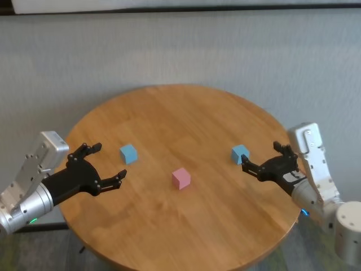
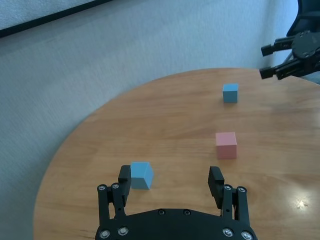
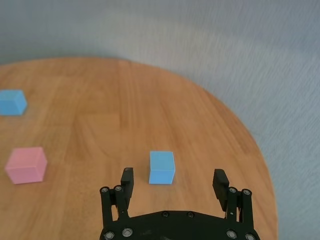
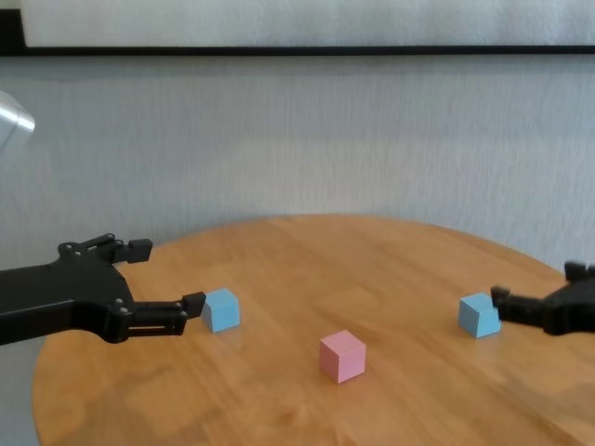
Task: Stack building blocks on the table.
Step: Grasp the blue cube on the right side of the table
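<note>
Table [image 1: 186, 237] holds three cubes, none stacked. Pink block [image 1: 181, 178] at centre, likely stack base. Left blue block [image 1: 128, 153] at 9 o'clock, right blue block [image 1: 240, 153] at 3. Left gripper [image 1: 105, 164] and right gripper [image 1: 260, 161] wide, empty, each just beside its blue block, poised for pickup.

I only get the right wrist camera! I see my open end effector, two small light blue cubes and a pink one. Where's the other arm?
Observer: The left end effector hovers open over the left side of the round wooden table, close beside the small matte light blue cube farther from you.
Operator: Is my arm grabbing anything?
Observer: No. In the head view the right end effector sits just short of the nearer light blue cube, which lies ahead of the fingertips, not between them.
</note>
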Controlling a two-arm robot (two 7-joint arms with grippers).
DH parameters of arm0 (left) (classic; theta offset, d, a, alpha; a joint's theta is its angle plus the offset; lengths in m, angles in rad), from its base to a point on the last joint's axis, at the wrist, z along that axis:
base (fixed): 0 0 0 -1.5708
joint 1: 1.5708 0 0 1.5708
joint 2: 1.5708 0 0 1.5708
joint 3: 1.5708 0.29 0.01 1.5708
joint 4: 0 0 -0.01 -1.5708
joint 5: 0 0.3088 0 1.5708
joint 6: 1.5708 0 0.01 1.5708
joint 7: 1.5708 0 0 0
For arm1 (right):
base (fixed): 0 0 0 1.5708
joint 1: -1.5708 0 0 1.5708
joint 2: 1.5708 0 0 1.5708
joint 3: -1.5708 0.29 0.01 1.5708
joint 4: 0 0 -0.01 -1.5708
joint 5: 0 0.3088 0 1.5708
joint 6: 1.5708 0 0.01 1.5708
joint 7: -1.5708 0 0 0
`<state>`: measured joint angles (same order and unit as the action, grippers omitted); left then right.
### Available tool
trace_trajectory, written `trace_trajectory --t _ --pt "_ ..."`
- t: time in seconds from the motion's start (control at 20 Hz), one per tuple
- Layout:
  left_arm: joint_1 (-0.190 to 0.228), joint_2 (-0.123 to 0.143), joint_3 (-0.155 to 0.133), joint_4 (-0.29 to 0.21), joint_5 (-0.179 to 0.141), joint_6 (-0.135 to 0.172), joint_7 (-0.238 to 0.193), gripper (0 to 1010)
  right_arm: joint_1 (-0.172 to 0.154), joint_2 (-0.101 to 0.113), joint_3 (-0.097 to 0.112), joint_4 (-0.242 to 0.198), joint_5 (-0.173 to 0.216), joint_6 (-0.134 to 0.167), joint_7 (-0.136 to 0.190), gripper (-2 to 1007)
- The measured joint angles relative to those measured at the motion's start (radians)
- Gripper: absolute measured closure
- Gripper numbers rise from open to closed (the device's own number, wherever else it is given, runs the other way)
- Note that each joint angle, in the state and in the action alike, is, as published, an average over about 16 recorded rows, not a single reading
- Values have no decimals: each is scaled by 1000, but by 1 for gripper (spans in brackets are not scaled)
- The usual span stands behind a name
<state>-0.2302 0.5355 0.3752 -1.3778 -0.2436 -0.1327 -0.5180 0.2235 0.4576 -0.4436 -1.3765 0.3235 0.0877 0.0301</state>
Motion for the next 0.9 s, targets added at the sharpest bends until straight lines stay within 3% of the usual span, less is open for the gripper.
trace_trajectory --t 0.45,0.9 --pt "-2 -1 1 3 -1 -1 -1 8 95 -79 -16 160 -31 9 28 5" --pt "-3 -2 2 4 -2 -1 -2 9 130 -134 -9 230 -59 -38 31 5"
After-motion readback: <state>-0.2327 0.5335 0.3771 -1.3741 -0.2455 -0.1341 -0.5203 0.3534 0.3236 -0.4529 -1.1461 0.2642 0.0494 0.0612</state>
